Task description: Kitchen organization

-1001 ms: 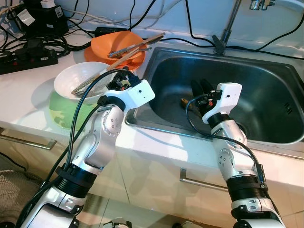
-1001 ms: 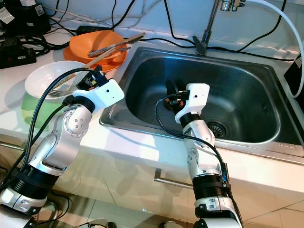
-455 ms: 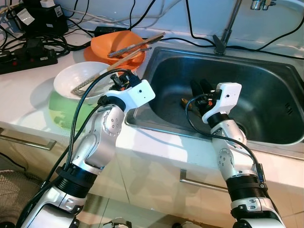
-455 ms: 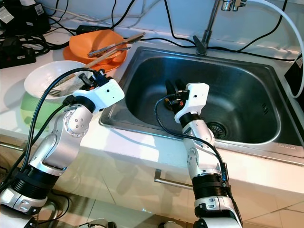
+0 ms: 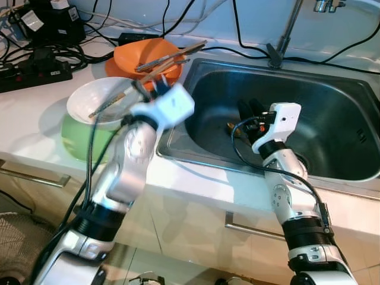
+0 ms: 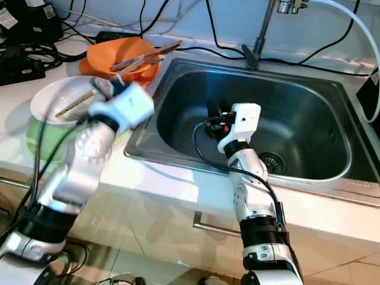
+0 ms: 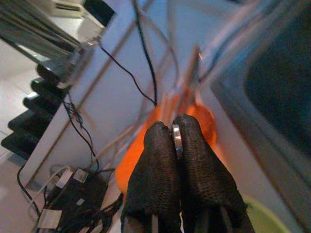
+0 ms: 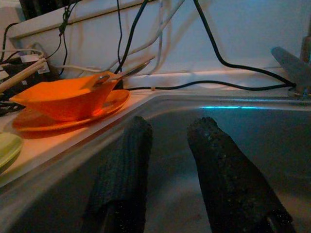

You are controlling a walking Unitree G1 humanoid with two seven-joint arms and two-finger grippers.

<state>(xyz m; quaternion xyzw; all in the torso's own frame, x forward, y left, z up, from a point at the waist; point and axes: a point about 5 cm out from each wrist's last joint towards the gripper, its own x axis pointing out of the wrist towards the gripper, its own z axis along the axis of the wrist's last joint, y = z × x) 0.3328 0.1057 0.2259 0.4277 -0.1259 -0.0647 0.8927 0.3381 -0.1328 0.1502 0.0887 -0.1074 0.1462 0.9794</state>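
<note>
Big white tabletop [image 5: 35, 107] runs across the scene w/ a stainless sink [image 5: 332, 101] set into it on the right. Faucet stem [image 5: 279, 47] stands at the far rim of the sink, black cables running along the wall behind it.

Left side of the tabletop, near edge: a green plate [image 5: 74, 139] w/ a white bowl [image 5: 98, 101] sitting on it. Just beyond those, an orange bowl [image 5: 142, 56] on an orange plate, holding chopsticks and a spoon [image 5: 169, 54] that stick out toward the sink.

Left arm is blurry, raised over the white bowl right by the sink's left rim. Left end effector [image 7: 176, 141] is pinched closed on a thin metal utensil [image 7: 178, 141]; can't tell if it's a fork or spoon from the wrist view. Its handle seems to trail out over the white bowl, but too blurred to be sure.

Right end effector [image 8: 167, 141] sits down inside the sink, near the left part of the basin, fingers [image 8: 221, 165] apart and holding nothing. Small brownish thing [image 5: 231, 126] on the sink floor just beside it, can't make out what it is.
</note>
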